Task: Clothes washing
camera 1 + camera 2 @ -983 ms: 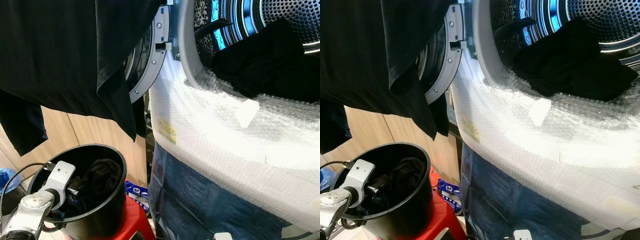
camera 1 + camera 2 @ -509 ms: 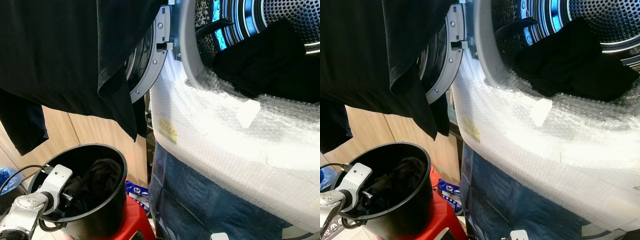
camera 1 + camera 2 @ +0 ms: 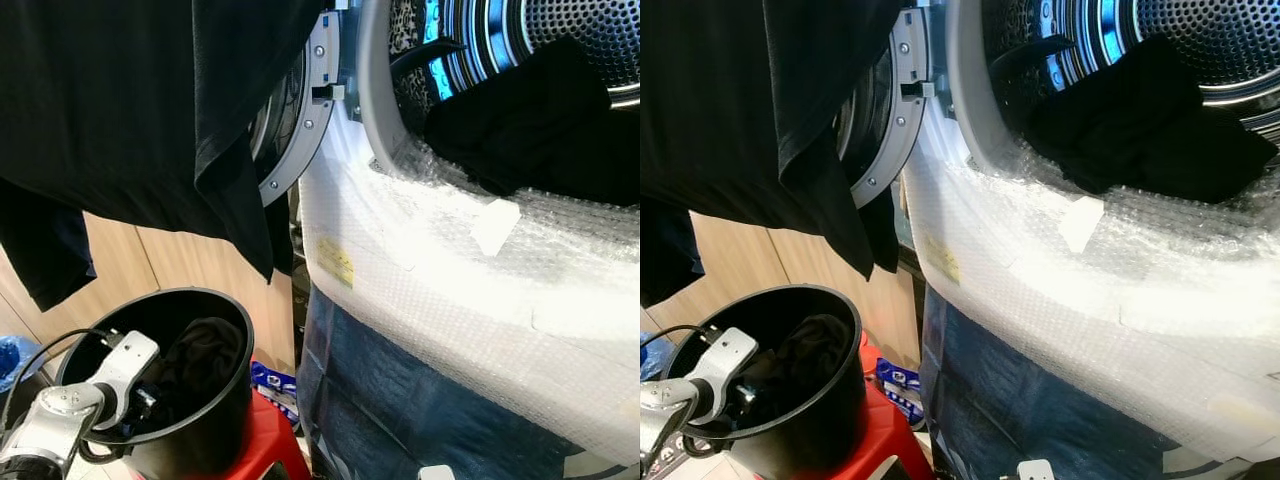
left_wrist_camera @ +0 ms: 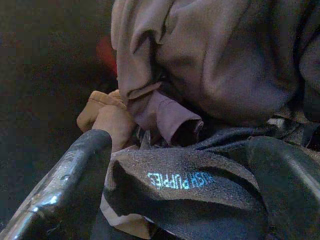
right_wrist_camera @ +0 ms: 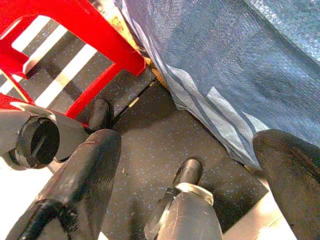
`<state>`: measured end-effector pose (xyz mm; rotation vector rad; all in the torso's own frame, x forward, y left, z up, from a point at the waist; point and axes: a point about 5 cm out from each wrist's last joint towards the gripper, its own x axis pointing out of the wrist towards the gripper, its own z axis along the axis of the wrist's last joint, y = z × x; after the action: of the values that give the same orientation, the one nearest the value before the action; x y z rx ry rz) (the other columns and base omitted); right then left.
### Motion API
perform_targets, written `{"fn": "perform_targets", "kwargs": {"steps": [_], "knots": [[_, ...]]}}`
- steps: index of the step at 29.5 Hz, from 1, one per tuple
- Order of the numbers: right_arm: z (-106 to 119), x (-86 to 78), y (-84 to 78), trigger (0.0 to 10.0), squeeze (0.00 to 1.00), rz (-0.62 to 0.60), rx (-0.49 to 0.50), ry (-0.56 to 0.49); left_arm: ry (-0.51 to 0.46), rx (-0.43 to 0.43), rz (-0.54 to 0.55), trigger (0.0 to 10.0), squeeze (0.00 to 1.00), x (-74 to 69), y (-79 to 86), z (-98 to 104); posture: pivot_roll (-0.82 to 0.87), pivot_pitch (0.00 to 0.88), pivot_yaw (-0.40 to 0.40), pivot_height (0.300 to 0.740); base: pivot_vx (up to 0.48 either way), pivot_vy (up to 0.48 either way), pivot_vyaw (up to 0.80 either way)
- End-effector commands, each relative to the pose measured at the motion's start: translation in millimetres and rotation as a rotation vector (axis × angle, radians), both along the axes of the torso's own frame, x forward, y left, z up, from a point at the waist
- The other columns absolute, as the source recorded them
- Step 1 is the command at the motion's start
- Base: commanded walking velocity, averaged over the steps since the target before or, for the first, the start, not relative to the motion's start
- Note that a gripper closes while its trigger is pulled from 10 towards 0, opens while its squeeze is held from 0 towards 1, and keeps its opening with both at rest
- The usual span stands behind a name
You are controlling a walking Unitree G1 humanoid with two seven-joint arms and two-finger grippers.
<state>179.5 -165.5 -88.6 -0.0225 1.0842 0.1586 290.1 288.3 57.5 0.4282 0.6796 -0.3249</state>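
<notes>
At far left, the left tool (image 4: 177, 200) reaches down into the black bucket (image 3: 215, 400), which stands on a red stool (image 3: 265, 450). Its fingers (image 4: 60, 190) are spread, straddling a dark sock (image 4: 185, 182) with printed lettering that lies on the laundry pile (image 4: 220, 65).

A black garment (image 3: 150, 110) hangs overhead. To the right, the washer door (image 3: 305, 110) stands open, and dark clothing (image 3: 540, 120) lies at the drum mouth above the bubble wrap (image 3: 450, 270).

The right tool (image 5: 190, 165) hangs idle with fingers spread above the floor (image 5: 150, 135).

Risk: closing here may snag several items together, or pinch only the sock's edge so that it slips free during lifting.

The head views show the bucket's position relative to the washer; the left wrist view alone resolves the sock between the fingers.
</notes>
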Motion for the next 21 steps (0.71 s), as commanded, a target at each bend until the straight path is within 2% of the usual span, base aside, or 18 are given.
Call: {"fn": "perform_targets", "kwargs": {"steps": [1,11,13,21], "knots": [[0.1,0.3,-1.2,10.0,0.00,-0.002,-0.005,0.008,0.016,0.031,-0.024,10.0,0.00,1.3,-0.3,-1.0,0.13,0.000,0.027,0.740,0.000,0.000,0.00],[0.4,0.6,-2.9,10.0,0.00,0.000,-0.006,0.007,0.064,0.050,-0.064,10.0,0.00,5.0,-4.2,-4.6,0.13,0.000,0.016,0.740,0.000,0.000,0.00],[0.6,1.1,-2.9,10.0,0.00,0.004,-0.007,0.007,0.073,0.083,-0.054,10.0,0.00,4.8,-3.2,-7.5,0.13,0.000,0.016,0.740,0.000,0.000,0.00],[0.6,1.4,-0.8,10.0,0.00,0.008,0.000,0.006,0.082,0.078,-0.022,10.0,0.00,5.2,-2.8,-9.3,0.13,0.000,0.014,0.740,0.000,0.000,0.00]]}}
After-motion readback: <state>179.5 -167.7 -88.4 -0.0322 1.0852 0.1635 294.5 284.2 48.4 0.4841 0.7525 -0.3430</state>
